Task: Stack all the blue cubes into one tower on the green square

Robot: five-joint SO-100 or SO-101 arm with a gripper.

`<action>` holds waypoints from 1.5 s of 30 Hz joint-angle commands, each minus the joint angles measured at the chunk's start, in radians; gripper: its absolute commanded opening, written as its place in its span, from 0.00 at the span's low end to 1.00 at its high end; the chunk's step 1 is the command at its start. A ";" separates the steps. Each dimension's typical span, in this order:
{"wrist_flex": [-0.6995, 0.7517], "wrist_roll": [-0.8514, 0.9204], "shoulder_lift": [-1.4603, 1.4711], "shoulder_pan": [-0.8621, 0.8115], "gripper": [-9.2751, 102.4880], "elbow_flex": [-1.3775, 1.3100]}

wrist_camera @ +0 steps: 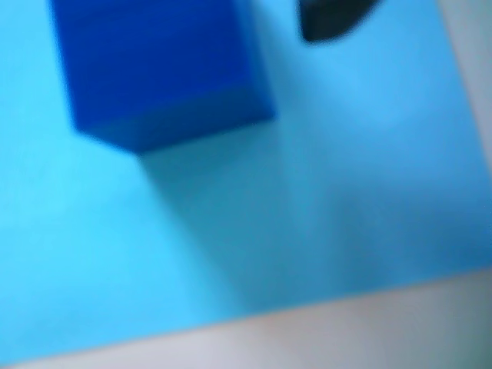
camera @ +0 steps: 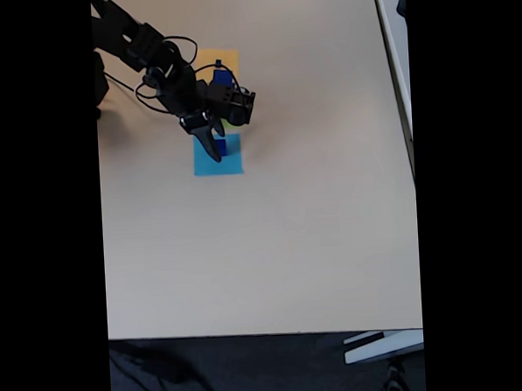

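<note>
Wrist view, nearest first: pale beige desk surface along the bottom edge, then the flat light-blue paper square taking up most of the picture. On it, upper left, sits a dark navy-blue solid cube, flat on the sheet, one lower edge turned toward the camera. A dark tip of the black two-finger claw pokes in at the top edge, just beside the cube, not touching it. Picture is blurred.

Fixed view: claw hangs over the far end of the light-blue sheet, tips pointing down beside the cube. The jaws are part open; nothing seen held between them.

Handling, by judgement: cube looks rigid, smooth-faced and light. Should take a firm pinch without deforming. Smooth faces may slip if caught at a corner, so grip two opposite flat sides, mid-height, jaws square to the faces. Paper underneath could shift or lift if a fingertip drags on it.

Farther back: the flat lime-green paper square is mostly hidden under the black arm and wrist. Another navy-blue cube sits beyond, by the orange-yellow paper square. Whether any cube stands on the green, cannot tell.

In the way: the arm's own wrist and loose cables over the green square. Rest of desk bare.
</note>
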State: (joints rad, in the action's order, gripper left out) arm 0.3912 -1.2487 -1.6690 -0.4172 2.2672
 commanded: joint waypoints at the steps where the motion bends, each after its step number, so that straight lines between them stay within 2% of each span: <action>1: -0.043 -0.005 -0.015 0.002 0.35 0.008; 15: -0.172 -0.011 0.008 0.008 0.32 0.091; 30: -0.175 -0.020 0.015 0.006 0.09 0.095; 33: -0.175 -0.025 0.014 0.008 0.08 0.097; 40: -0.124 -0.023 -0.018 0.005 0.08 0.061; 45: 0.078 -0.012 -0.095 -0.005 0.08 -0.063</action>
State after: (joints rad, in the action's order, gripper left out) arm 0.3682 -1.2625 -1.6674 -0.4188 2.3117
